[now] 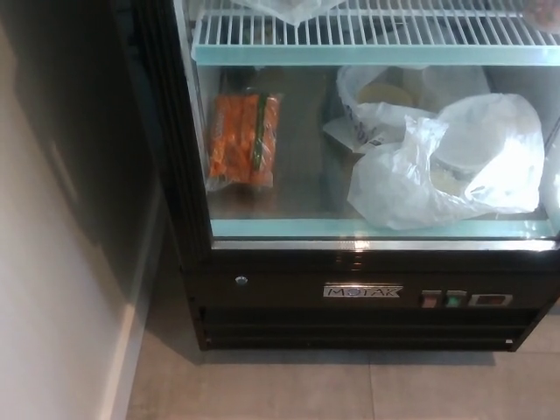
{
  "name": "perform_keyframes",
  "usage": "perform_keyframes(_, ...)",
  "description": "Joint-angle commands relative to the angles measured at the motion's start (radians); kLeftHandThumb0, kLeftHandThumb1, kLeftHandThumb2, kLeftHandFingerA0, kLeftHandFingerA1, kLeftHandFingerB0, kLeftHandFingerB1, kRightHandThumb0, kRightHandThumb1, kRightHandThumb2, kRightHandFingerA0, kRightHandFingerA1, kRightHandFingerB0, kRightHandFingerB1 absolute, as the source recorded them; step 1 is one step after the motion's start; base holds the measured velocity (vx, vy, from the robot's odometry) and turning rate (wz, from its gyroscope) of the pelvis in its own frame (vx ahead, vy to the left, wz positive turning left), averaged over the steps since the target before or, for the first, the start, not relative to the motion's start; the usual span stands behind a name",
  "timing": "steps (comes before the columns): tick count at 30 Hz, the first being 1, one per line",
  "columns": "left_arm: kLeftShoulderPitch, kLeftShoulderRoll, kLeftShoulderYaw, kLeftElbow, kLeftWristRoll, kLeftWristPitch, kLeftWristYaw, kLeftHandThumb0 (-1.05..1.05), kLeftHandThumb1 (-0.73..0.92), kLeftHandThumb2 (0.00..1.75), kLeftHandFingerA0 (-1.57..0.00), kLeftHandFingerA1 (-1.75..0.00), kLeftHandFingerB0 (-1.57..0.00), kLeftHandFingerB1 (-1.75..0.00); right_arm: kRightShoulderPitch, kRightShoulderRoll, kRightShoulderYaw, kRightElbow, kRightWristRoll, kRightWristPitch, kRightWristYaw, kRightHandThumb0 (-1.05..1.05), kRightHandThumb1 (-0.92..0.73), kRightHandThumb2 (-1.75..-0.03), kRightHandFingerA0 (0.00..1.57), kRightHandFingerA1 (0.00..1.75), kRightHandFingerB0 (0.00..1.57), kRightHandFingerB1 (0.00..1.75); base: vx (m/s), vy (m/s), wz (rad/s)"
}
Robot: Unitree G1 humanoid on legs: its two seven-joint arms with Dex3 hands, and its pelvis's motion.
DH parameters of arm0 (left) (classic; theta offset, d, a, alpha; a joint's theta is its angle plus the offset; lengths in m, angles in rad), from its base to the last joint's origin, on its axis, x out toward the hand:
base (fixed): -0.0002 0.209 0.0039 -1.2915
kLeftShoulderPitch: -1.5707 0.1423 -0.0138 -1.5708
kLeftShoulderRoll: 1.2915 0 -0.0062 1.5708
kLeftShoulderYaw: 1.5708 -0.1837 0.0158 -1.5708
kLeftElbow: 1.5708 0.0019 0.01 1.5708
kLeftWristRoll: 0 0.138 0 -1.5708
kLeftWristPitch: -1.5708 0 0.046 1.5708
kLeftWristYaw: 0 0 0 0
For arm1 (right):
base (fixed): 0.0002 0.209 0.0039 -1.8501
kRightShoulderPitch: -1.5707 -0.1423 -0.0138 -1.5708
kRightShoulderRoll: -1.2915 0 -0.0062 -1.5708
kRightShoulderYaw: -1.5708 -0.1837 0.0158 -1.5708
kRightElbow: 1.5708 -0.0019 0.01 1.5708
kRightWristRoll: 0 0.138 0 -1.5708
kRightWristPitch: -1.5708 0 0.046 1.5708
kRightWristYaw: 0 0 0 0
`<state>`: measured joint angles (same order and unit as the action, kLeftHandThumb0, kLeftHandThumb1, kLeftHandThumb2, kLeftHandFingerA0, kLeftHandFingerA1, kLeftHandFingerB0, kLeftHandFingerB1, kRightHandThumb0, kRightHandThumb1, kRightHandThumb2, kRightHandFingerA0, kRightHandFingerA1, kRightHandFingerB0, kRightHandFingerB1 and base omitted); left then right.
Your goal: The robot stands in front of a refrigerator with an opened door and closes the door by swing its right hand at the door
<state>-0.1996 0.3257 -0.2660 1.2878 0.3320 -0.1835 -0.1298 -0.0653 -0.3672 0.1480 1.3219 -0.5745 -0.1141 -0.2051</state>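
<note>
A grey tiled floor (289, 389) and a pale wall (52, 289) frame the black fridge (350, 315), its lit inside in plain sight. On its bottom shelf (297, 188), carrots (242, 140) lie at the left edge and white bags (455, 162) fill the right. Neither hand shows, so fingers cannot be judged; the door itself is not visible.

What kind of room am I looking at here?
Probably a kitchen or shop corner: a black display fridge on a tiled floor, with a bag of carrots and white plastic bags under a wire shelf.
</note>
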Motion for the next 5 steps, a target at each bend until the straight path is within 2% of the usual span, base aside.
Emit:
perform_keyframes(1,-0.004,0.02,0.006,0.004,0.008,-0.006,0.007,-0.54,0.63,0.92,-0.35,-0.5,-0.28,-0.46,-0.013,-0.016,0.008,0.017,0.04,0.078,0.082,-0.57,-0.81,-0.65,0.63,0.4,0.58,0.38,0.0,0.0,0.0)
perform_keyframes(5,0.003,0.023,0.01,0.004,0.006,-0.009,0.003,-0.54,0.63,0.93,-0.36,-0.51,-0.26,-0.45,-0.01,-0.016,0.013,0.01,0.047,0.084,0.074,-0.54,-0.81,-0.65,0.61,0.4,0.57,0.38,0.0,0.0,0.0)
